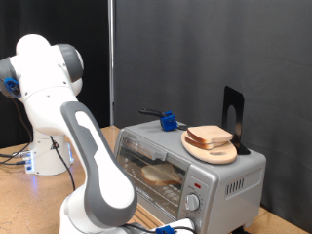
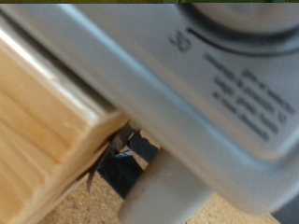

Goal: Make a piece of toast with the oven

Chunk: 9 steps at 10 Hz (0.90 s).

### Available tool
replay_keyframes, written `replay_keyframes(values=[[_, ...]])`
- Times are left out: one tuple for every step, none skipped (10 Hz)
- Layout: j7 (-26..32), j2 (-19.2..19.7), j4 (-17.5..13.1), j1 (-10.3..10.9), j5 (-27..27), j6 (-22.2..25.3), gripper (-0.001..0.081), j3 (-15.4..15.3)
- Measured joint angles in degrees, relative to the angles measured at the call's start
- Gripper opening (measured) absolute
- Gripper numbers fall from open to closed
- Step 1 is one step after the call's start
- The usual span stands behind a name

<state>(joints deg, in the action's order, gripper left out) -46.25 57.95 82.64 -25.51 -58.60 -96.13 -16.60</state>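
Note:
The silver oven [image 1: 190,171] stands at the exterior view's centre right, with a round knob [image 1: 232,185] on its front panel. Two pale slices of toast [image 1: 209,135] lie on a round wooden plate [image 1: 211,152] on top of the oven. A tan shape [image 1: 161,175] shows behind the glass window; it looks like a slice of bread. My arm [image 1: 93,166] bends down in front of the oven, and the hand leaves the picture at the bottom. The wrist view is pressed close to the oven's silver panel [image 2: 187,84], by a dial marking "30" [image 2: 179,39]. The gripper's fingers do not show.
A blue-handled tool [image 1: 168,122] and a black upright stand [image 1: 233,117] sit on the oven's top. The oven rests on a wooden table [image 2: 47,121]. A black curtain hangs behind. The robot base [image 1: 44,146] stands at the exterior view's left.

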Motion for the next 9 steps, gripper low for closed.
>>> replay_keyframes(values=[[1.4,0.0,0.2,-0.5,0.0,0.7,0.0669,0.0],[2.8,0.0,0.2,-1.1,0.0,1.6,0.0669,0.0],[4.6,0.0,0.2,-2.1,0.0,2.3,0.0682,0.0],[6.1,0.0,0.0,-3.3,-0.1,3.5,0.0682,0.0],[7.0,0.0,-0.7,-4.7,-0.3,4.8,0.0682,0.0],[7.2,0.1,-1.9,-6.2,-0.5,6.6,0.0682,0.0],[7.2,0.6,-3.6,-7.6,-0.5,8.7,0.0682,0.0],[7.8,1.3,-5.6,-8.9,-0.7,10.9,0.0682,0.0],[8.7,2.3,-8.0,-10.2,-1.5,12.9,0.0682,-0.2]])
